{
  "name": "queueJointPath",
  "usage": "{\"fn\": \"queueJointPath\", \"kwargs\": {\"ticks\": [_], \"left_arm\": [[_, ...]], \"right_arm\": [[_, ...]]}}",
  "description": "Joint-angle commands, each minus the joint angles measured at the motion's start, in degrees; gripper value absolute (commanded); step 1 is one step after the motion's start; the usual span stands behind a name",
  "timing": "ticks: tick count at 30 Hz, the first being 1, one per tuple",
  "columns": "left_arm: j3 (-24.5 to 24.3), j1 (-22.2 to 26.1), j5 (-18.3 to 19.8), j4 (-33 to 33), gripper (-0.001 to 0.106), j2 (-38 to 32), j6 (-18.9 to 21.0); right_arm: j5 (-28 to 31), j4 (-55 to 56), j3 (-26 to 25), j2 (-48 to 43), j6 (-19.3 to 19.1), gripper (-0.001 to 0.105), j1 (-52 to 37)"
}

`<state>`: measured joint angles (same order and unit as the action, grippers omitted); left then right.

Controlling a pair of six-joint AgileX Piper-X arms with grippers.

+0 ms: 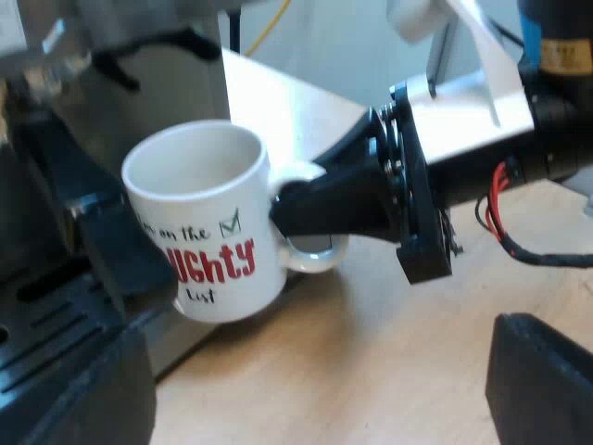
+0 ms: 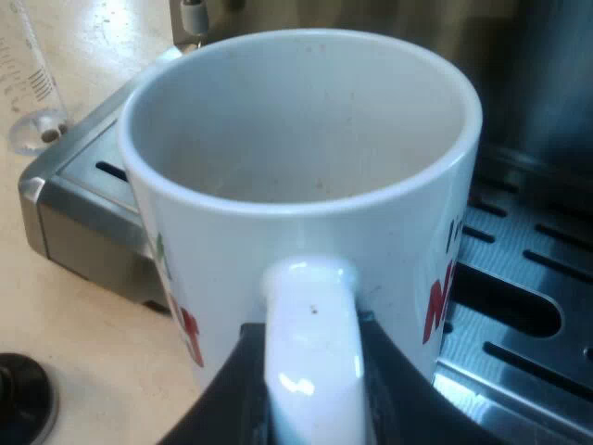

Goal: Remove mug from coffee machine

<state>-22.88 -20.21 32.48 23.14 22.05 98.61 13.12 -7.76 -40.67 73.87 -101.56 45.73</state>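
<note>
A white mug [image 1: 199,218] with red lettering is at the front of the espresso machine [image 1: 153,83], slightly tilted. My right gripper [image 1: 289,215] reaches in from the side, with its black fingers on the mug's handle [image 1: 310,260]. In the right wrist view the mug [image 2: 296,176] looks empty and sits over the corner of the slotted drip tray [image 2: 523,278]. My right gripper [image 2: 310,375] is shut on the handle there. I cannot tell whether the mug touches the tray. My left gripper [image 1: 315,394] is open near the mug, its fingers wide apart and empty.
A measuring glass [image 2: 28,88] stands on the wooden table [image 1: 371,371] beside the machine's base. A dark round object [image 2: 20,400] lies on the table near the mug. The right arm's body [image 1: 482,139] stretches across the table to the mug.
</note>
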Motion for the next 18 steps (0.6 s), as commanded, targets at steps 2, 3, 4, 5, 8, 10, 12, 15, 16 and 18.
{"fn": "queueJointPath", "kwargs": {"ticks": [2, 3, 4, 5, 8, 10, 12, 15, 16, 18], "left_arm": [[-1.15, -0.29, 0.63, -0.24, 0.087, -0.01, 0.42], [-1.13, -0.29, 0.85, -0.26, 0.087, -0.01, 0.56], [-1.13, -0.29, 1.05, -0.26, 0.087, -0.01, 0.6], [-1.13, -0.29, 1.85, -0.26, 0.087, -0.01, 0.6], [-1.13, -0.29, 2.94, -0.26, 0.087, -0.01, 0.6], [-1.13, -0.29, 3.12, -0.26, 0.087, -0.01, 0.79], [-1.13, -0.29, 3.54, -0.26, 0.087, -0.01, 2.43], [-1.13, -0.29, 3.73, -0.26, 0.087, -0.01, 2.74], [-1.13, -0.29, 3.84, -0.26, 0.087, -0.01, 2.74], [-1.13, -0.29, 5.01, -0.26, 0.087, -0.01, 2.84]], "right_arm": [[0.38, -1.79, -0.68, -2.61, -0.1, 0.0, 0.05], [0.38, -1.14, -0.68, -3.15, 0.1, 0.0, 0.05], [0.38, -0.59, -0.68, -3.53, 0.11, 0.0, 0.05], [0.78, 0.43, -0.68, -4.28, 0.1, 0.0, 0.19], [1.75, 1.58, -0.16, -6.06, 0.1, 0.0, 0.43], [2.24, 1.74, 0.54, -7.38, 0.1, 0.0, 0.56], [2.85, 2.85, 1.81, -9.89, 0.29, 0.0, 0.58], [3.78, 2.9, 3.27, -12.12, 0.28, 0.0, 0.58], [3.9, 2.9, 4.45, -14.12, 0.28, 0.0, 0.58], [4.5, 3.43, 5.93, -16.87, 0.87, 0.0, 0.58]]}}
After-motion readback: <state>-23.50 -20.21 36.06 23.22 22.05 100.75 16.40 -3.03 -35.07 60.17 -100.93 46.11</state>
